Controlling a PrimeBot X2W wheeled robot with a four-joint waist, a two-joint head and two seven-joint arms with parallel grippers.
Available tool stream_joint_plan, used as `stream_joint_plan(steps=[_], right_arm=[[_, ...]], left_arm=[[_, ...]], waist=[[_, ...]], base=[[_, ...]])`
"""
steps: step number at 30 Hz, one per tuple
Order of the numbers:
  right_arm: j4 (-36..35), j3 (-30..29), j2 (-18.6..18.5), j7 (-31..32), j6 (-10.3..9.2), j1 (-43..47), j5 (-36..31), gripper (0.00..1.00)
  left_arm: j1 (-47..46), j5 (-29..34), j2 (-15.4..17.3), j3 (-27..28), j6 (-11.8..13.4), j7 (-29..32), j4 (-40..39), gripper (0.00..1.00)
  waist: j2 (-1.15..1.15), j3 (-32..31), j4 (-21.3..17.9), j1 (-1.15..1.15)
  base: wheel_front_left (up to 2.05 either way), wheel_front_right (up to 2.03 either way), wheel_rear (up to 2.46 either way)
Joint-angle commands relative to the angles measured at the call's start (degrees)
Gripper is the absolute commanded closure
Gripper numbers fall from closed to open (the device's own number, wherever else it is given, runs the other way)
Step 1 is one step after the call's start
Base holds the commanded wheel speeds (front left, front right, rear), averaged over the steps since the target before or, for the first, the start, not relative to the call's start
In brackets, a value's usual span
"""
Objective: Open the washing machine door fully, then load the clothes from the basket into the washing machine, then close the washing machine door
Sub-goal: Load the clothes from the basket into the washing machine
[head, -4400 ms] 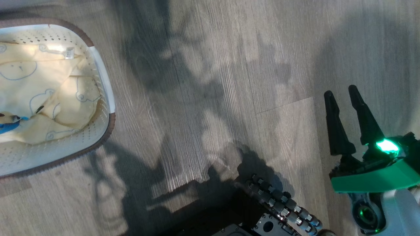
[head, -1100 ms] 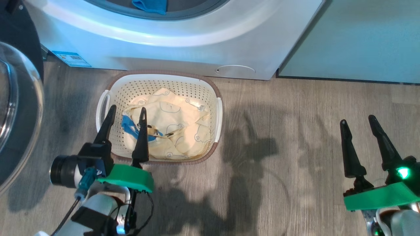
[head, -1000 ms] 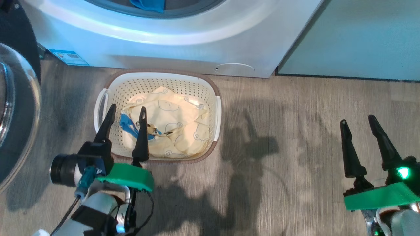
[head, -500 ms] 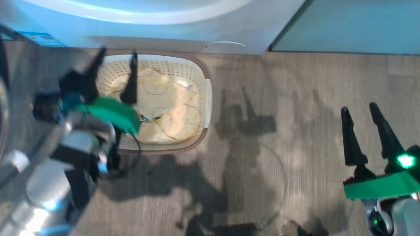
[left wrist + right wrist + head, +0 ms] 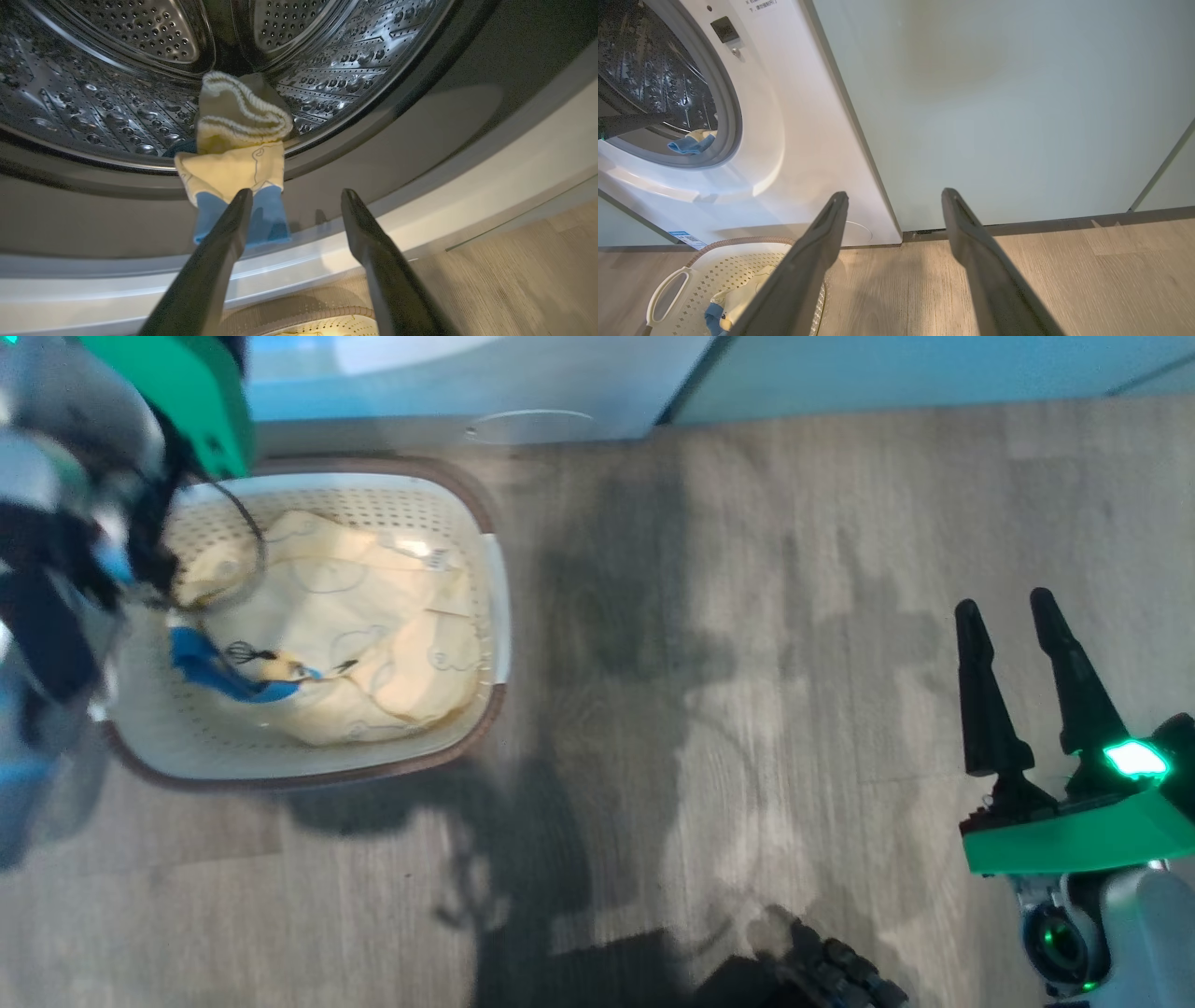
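Both hands are spread wide with nothing in them. Left hand (image 5: 296,193) points forward and down into the washing machine (image 5: 794,116), at the shiny dimpled steel drum (image 5: 93,107), where a cream-and-blue piece (image 5: 238,158) droops over the grey lip (image 5: 93,224), blue end down. Right hand (image 5: 1004,602) hangs over the wood-look floor (image 5: 747,663), well off to the side. Perforated cream basket (image 5: 373,509) sits just in front of the washer, long side running along it, with soft bear-print clothes (image 5: 355,625) crumpled inside.

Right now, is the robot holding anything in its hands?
Nothing. The left gripper is open, and the cloth on the washer rim is not between its fingers. The right gripper is open and empty.
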Motion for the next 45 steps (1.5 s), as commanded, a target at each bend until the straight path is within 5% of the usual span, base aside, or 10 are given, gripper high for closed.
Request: stream_joint_plan(steps=[1, 11, 21, 22, 23, 24, 32, 43, 45], right_arm=[[-1.28, 1.48, -0.95, -0.38, -0.15, -0.23, 1.00, 0.00], [-0.65, 4.31, -0.95, -0.38, -0.15, -1.26, 5.18, 0.00], [-0.44, 5.50, -0.95, -0.38, -0.15, -1.24, 7.23, 0.00], [-0.43, 5.54, -0.95, -0.38, -0.15, -1.31, 7.35, 0.00], [-0.47, 5.62, -0.95, -0.38, -0.15, -1.40, 7.48, 0.00], [-0.58, 5.69, -0.95, -0.38, -0.15, -1.48, 7.65, 0.00], [-0.91, 5.90, -0.95, -0.38, -0.15, -1.98, 8.36, 0.00], [-1.82, 7.25, -0.95, -0.38, -0.15, -2.62, 10.21, 0.00], [-2.31, 8.06, -0.95, -0.38, -0.15, -2.80, 11.12, 0.00]], left_arm=[[-3.88, -0.87, 3.51, 2.29, -0.69, 2.74, -0.39, 0.00], [-15.33, -1.33, 8.46, 1.17, -2.89, 17.69, 8.85, 0.00], [-18.90, -0.42, 11.40, 0.10, -2.03, 25.57, 12.06, 0.00], [-19.01, 0.56, 11.92, -0.48, -1.96, 25.58, 11.79, 0.49], [-19.06, 1.11, 12.22, -0.87, -1.81, 25.88, 11.68, 0.81], [-19.12, 1.28, 12.33, -1.08, -1.73, 26.28, 11.57, 1.00], [-21.68, 1.39, 12.20, -1.77, -2.19, 27.33, 9.12, 1.00], [-21.53, 6.83, 16.54, 0.60, 0.52, 14.12, -0.33, 1.00], [-27.24, 8.07, 18.30, 0.40, -3.00, 11.80, 3.94, 1.00]], waist=[[0.00, 1.25, -1.89, -0.01], [0.00, 3.92, -7.54, -0.01], [0.00, 5.43, -10.37, -0.01], [0.00, 5.50, -10.48, -0.01], [0.00, 5.54, -10.58, -0.01], [0.00, 5.60, -10.65, -0.01], [0.00, 6.32, -10.58, -0.01], [0.00, 9.53, -13.51, -0.01], [0.00, 10.74, -14.93, -0.01]], base=[[0.00, 0.00, 0.00], [0.00, 0.00, 0.00], [0.00, 0.00, 0.00], [0.00, 0.00, 0.00], [0.00, 0.00, 0.00], [0.00, 0.00, 0.00], [0.00, 0.00, 0.00], [0.00, 0.00, 0.00], [0.00, 0.00, 0.00]])
